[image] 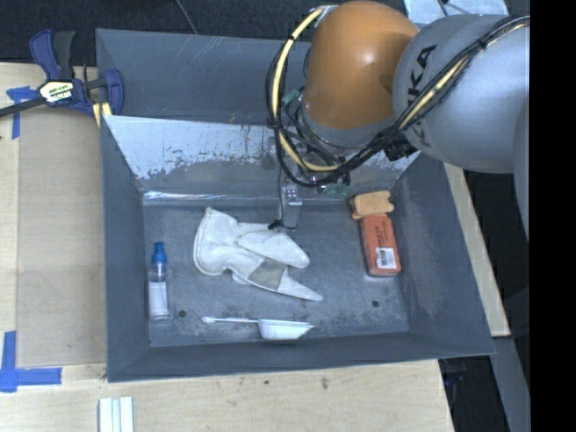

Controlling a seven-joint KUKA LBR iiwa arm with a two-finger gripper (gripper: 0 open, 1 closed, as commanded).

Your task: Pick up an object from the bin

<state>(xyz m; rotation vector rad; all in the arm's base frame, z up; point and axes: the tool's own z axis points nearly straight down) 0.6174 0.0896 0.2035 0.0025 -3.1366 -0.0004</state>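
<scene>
Gripper (pixel 290 216) low inside the grey metal bin (pixel 126 241), a little toward 12 o'clock from the centre of the floor, tip at the upper edge of a crumpled white glove (pixel 247 257). Touching the cloth or only just above it: not possible to decide. Clenched or released: cannot tell either, tip too small and dark against the grey floor. Wrist above hidden under the orange cover (pixel 355 61) and a bundle of yellow and black cables (pixel 290 142).

Glove spread over the middle of the floor. At 3 o'clock, well apart from it, an orange block (pixel 382 246) with a white label and a tan piece at its far end. At 9 o'clock a small clear bottle (pixel 158 282), blue cap toward 12 o'clock. At 6 o'clock a white plastic spoon (pixel 270 328), near the front wall.
</scene>
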